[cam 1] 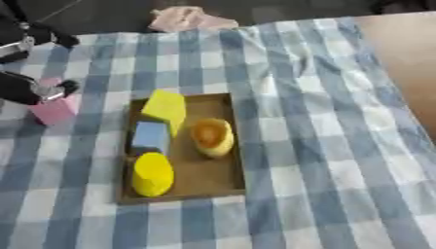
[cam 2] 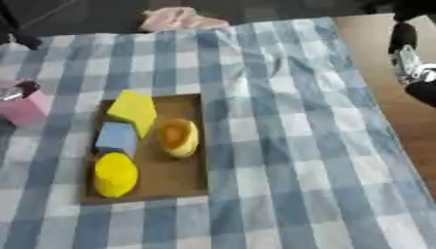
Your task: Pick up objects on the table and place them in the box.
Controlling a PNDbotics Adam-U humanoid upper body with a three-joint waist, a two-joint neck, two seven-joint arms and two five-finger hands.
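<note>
No words show on anything. The box [cam 1: 223, 187] holds four toys. The left robot hand [cam 1: 38, 91] is open over a pink block [cam 1: 54, 110] beside the box. Only the right eye shows the right robot hand [cam 2: 415, 68]; I cannot tell its fingers

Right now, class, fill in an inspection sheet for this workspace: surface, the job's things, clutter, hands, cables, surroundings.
Surface: table under a blue-and-white checked cloth; bare wood shows at the right.
Job's things: brown box holding a yellow block, a blue cube, a yellow cylinder and a round yellow toy bun with a brown top; pink block outside, left of the box.
Clutter: crumpled pink cloth at the far edge.
Hands: left hand, fingers spread open over the pink block; right hand at the right edge, fingers unclear.
Cables: nothing seen.
Surroundings: dark floor beyond.
</note>
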